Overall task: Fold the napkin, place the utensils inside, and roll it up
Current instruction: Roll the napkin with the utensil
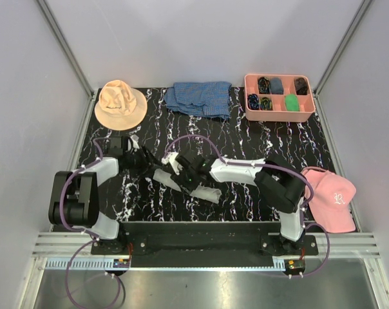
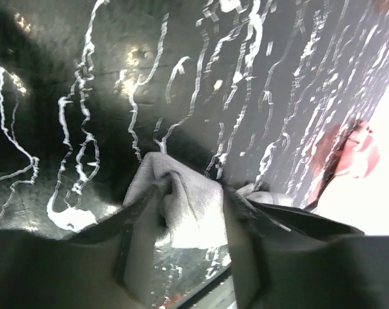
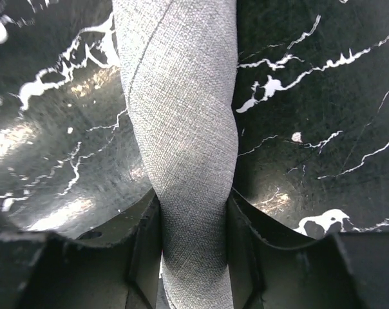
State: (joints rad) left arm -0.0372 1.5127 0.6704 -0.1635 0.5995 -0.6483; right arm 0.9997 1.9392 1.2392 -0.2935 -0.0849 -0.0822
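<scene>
Since the napkin (image 3: 181, 96) lies as a tight grey roll slanting across the near middle of the table (image 1: 259, 138), both arms meet over it, seemingly to hold it wound. The right gripper (image 3: 193, 212) clenches the roll's body, which narrows between its fingers. The left gripper (image 2: 194, 193) straddles the bunched left end with jaws parted; whether it grips cannot be told. No utensils show, so they are probably wrapped inside. The only writing is what looks like a white "R" on the pink cap (image 1: 330, 193) at the near right.
</scene>
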